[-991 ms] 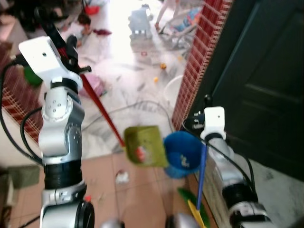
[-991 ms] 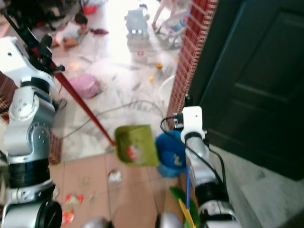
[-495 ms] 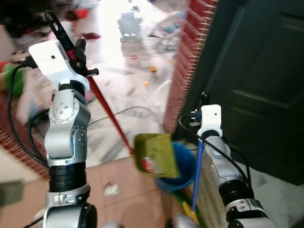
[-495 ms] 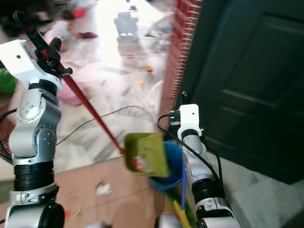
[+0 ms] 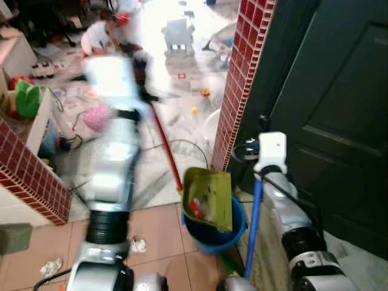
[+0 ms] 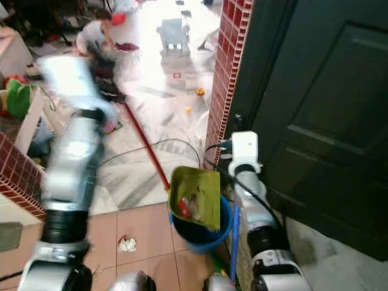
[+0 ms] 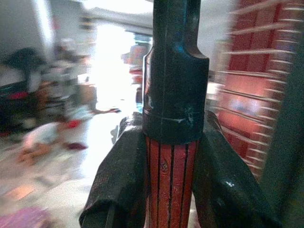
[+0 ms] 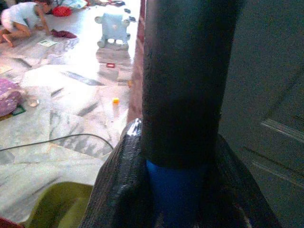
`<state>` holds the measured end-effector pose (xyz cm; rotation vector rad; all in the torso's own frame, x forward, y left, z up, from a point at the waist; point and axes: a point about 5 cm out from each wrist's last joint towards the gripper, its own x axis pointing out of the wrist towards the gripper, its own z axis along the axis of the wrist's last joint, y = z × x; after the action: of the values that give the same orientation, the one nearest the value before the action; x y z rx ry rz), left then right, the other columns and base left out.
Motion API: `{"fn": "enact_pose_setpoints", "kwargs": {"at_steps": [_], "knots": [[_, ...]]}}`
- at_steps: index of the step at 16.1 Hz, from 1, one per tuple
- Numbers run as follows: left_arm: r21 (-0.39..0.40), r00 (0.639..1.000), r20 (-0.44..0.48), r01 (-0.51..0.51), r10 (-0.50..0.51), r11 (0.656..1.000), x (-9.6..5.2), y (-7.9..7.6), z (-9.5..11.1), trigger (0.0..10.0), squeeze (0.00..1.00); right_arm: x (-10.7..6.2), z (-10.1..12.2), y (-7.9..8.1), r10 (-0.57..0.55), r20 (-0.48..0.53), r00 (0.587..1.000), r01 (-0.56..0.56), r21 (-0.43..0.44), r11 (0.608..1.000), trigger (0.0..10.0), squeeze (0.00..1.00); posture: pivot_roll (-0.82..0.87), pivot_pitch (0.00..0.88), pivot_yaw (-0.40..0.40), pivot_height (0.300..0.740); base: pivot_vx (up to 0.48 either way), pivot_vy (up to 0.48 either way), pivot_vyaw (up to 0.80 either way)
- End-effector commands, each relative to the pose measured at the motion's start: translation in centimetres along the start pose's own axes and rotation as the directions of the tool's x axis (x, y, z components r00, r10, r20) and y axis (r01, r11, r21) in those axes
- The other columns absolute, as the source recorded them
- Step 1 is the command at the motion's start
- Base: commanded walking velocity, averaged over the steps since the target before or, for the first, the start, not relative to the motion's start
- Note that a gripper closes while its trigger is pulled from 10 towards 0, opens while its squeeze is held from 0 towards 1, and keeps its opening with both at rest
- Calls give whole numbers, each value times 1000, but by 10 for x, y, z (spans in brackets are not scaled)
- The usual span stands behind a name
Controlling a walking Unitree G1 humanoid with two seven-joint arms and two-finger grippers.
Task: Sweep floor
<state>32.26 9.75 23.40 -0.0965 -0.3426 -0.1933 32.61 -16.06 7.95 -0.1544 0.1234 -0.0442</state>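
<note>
Red-handled green plastic dustpan (image 5: pixel 209 197) hangs tilted over a blue round bucket (image 5: pixel 213 230), its handle pinched by the left end effector (image 7: pixel 166 180) far above it. Right end effector (image 8: pixel 175 185) grips a blue broom pole (image 5: pixel 253 227), just beside the bucket.

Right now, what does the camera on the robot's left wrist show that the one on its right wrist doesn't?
The left wrist view alone shows the red ribbed handle with a black cap, clamped by the left gripper. The right wrist view alone shows the blue pole with a black grip, clamped by the right gripper, and the olive-green plastic dustpan. Both show the bright littered floor and a person crouching on it.
</note>
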Motion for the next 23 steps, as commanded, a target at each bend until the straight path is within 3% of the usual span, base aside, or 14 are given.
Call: {"fn": "enact_pose_setpoints", "kwargs": {"at_steps": [1, 3, 4, 5, 8, 9, 11, 14, 15, 16, 17, 20, 22, 23], "knots": [[66, 990, 61, 125, -129, 990, 5, -21, 9, 10000, 0, 3, 7, -3, -1, 36, 999, 2, -50, 999, 10000, 0, -19, 0, 2, 740, 0, 0, 0], [116, 953, 38, 294, -300, 949, 3, -52, 5, 10000, 0, 3, 7, -2, -2, 36, 999, 4, -45, 999, 10000, 0, -21, 0, 5, 740, 0, 0, 0], [174, 891, 44, 440, -453, 881, -2, -73, 7, 10000, 0, 4, 8, -2, -4, 38, 999, 6, -44, 999, 10000, 0, -22, 0, 6, 740, 0, 0, 0], [302, 741, 32, 633, -671, 713, -16, -100, 11, 10000, 0, 4, 8, -3, -7, 39, 999, 8, -42, 999, 10000, 0, -21, 0, 3, 740, 0, 0, 0], [509, 585, 32, 688, -810, 517, -32, -129, 20, 10000, 0, 7, 9, -2, 5, 41, 999, -3, -44, 999, 10000, 0, -12, 0, -6, 740, 0, 0, 0], [509, 573, 25, 698, -819, 504, -36, -132, 19, 10000, 0, 8, 10, -2, 7, 41, 999, -5, -43, 999, 10000, 0, -12, 0, -7, 740, 0, 0, 0], [252, 675, 12, 712, -738, 656, -29, -125, 12, 10000, 0, 10, 11, -2, 7, 41, 999, -5, -40, 999, 10000, 0, -14, 0, -7, 740, 0, 0, 0], [297, 690, 8, 690, -724, 660, -23, -120, 13, 10000, 0, 11, 11, -3, 3, 40, 999, -1, -40, 999, 10000, 0, -13, 0, -10, 740, 0, 0, 0], [394, 662, 33, 679, -748, 619, -25, -122, 22, 10000, 0, 12, 11, -2, 6, 40, 999, -4, -42, 999, 10000, 0, -11, 0, -13, 740, 0, 0, 0], [386, 665, 47, 676, -745, 628, -24, -122, 25, 10000, 0, 12, 11, -2, 7, 39, 999, -5, -42, 999, 10000, 0, -11, 0, -13, 740, 0, 0, 0], [382, 708, 89, 625, -700, 681, -18, -115, 32, 10000, 0, 12, 10, -2, 9, 38, 999, -7, -41, 999, 10000, 0, -8, 0, -13, 740, 0, 0, 0], [324, 880, 274, 295, -387, 899, 17, -55, 79, 10000, 0, 12, 8, 0, 21, 30, 999, -20, -34, 999, 10000, 0, 9, 0, -26, 740, 0, 0, 0], [319, 916, 341, 96, -209, 943, 25, -16, 101, 10000, 0, 12, 8, 1, 30, 28, 999, -29, -33, 999, 10000, 0, 20, 0, -35, 740, 0, 0, 0], [353, 953, 285, -3, -104, 936, 26, 10, 89, 10000, 0, 12, 8, 2, 39, 28, 999, -39, -30, 999, 10000, 0, 24, 0, -40, 740, 0, 0, 0]]}}
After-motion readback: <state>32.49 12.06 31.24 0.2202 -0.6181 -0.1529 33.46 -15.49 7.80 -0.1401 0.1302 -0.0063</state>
